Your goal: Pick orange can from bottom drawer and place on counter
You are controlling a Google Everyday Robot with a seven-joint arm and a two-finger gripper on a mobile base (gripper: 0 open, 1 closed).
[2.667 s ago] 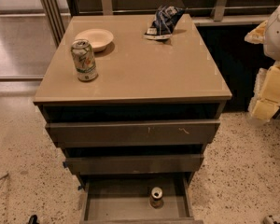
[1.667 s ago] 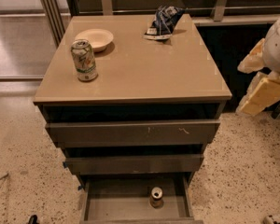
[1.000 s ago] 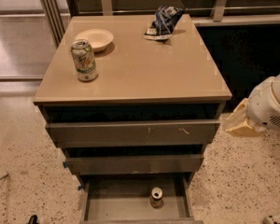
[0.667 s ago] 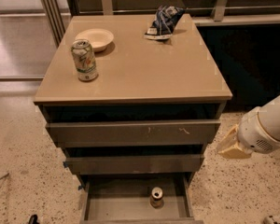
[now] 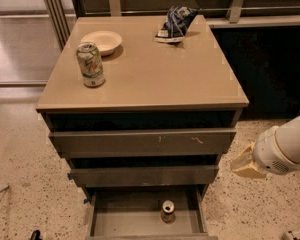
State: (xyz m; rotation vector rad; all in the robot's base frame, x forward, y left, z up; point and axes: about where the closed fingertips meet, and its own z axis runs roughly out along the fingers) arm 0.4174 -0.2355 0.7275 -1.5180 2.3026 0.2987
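- While the small orange-brown drink can [image 5: 167,210] with its silver top stands upright on the flat grey floor of the pulled-out bottom drawer [image 5: 120,219], right of its middle and toward its front, nothing is holding it.
- The gripper [image 5: 247,163], a pale tan tip on a white arm [image 5: 285,148], hangs off the right edge of the counter [image 5: 155,76]. It sits below the front-right corner, level with the grey-brown middle drawer [image 5: 145,175]. Open or closed? I cannot tell.
- The risk, as I judge it: the middle drawer overhangs the back of the bottom one. A steep drop could clip that front, and a glancing touch would topple the can.
- Up on the glossy tan-beige top, a taller pale green-and-white can [image 5: 90,64] stands near the left edge. A shallow cream bowl [image 5: 101,40] sits at the back-left corner, and a crumpled dark blue bag [image 5: 174,23] lies by the back edge.
- Landing room, to my eye, lies toward the front-right corner.
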